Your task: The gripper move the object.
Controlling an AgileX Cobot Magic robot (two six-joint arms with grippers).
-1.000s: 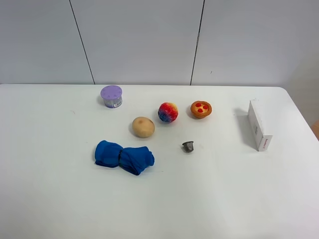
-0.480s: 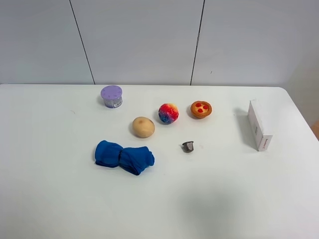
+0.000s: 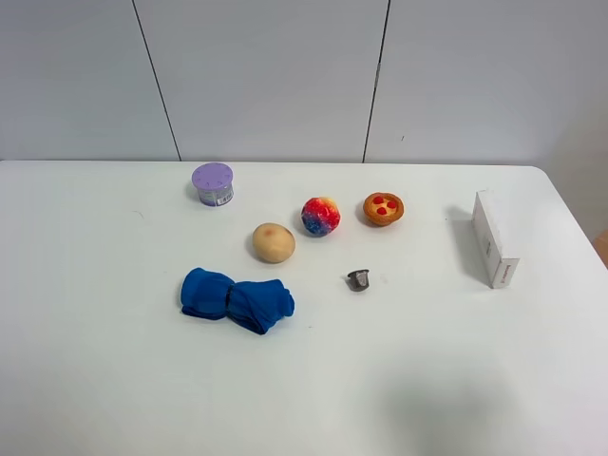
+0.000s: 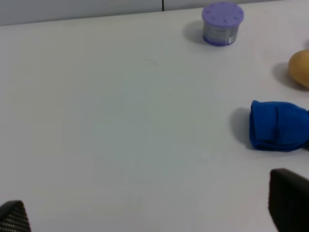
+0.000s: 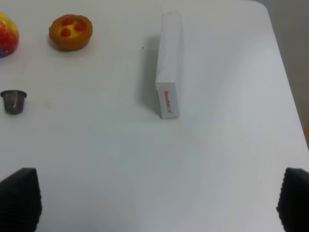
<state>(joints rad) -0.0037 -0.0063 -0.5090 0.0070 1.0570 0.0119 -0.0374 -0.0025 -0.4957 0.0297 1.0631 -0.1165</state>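
The multicoloured ball (image 3: pixel 320 216) sits on the white table (image 3: pixel 114 380), between a tan potato-like lump (image 3: pixel 274 242) and a round tart with red dots (image 3: pixel 383 208). The ball's edge shows in the right wrist view (image 5: pixel 7 41). Neither arm shows in the exterior high view. My left gripper (image 4: pixel 150 212) is open and empty above bare table, with the lump (image 4: pixel 300 68) ahead of it to one side. My right gripper (image 5: pixel 157 200) is open and empty over the table's right part, well short of the ball.
A blue folded cloth (image 3: pixel 236 299) lies in front of the lump. A purple-lidded tub (image 3: pixel 213 183) stands at the back left. A small grey metal cup (image 3: pixel 358 279) sits mid-table. A white box (image 3: pixel 494 237) lies near the right edge.
No object has moved. A faint shadow has spread over the table's front right part.
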